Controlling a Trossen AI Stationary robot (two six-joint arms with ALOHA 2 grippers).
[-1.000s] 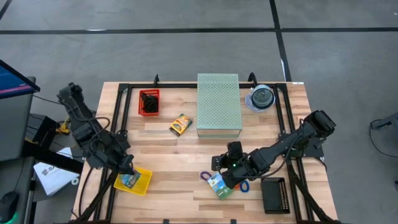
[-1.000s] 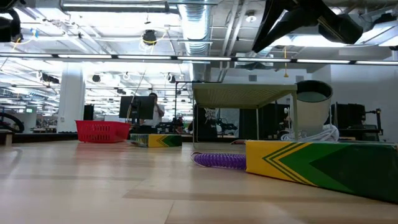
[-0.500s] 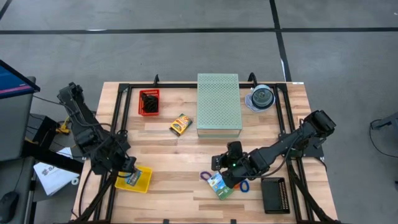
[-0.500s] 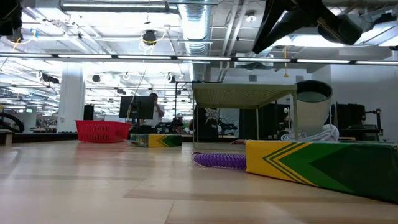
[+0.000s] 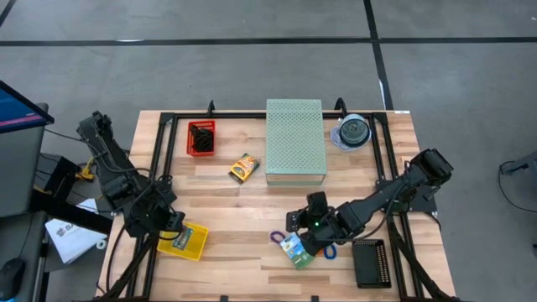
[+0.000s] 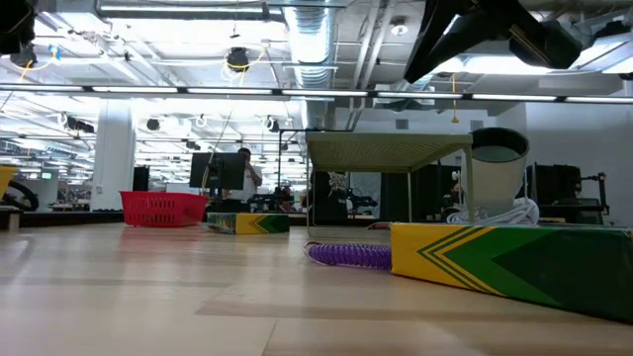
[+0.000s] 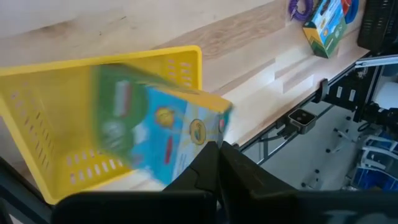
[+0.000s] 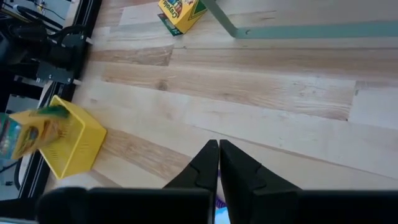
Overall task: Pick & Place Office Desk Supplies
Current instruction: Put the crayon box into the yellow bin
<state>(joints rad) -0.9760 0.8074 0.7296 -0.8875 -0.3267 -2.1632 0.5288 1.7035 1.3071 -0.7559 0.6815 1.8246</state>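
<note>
My left gripper is shut at the edge of a green-blue packet over a yellow basket at the table's near left. The right wrist view shows that packet standing tilted above the basket's rim. My right gripper is shut and raised over the near middle. Beside it lie a second green-blue packet, a purple loop and a blue loop. A yellow-orange box lies flat by the pale green box. My left gripper meets the green-blue packet at one edge, the shut fingers pointing down into the basket. The fingers themselves hide the place of contact. The packet stands tilted, its upper part above the basket's rim; I cannot tell whether its lower part rests in the basket.
A large pale green perforated box stands at the far middle, with a whitish tub with a dark inside to its right. A red basket of black clips is at the far left. A black basket is at the near right. Bare wood lies between the two arms.
My left gripper has gone a little toward the table's left edge over the yellow basket. The green-blue packet, already held up over the basket a second ago, is still held up there. A bit of yellow has come into the low view's left edge.
</note>
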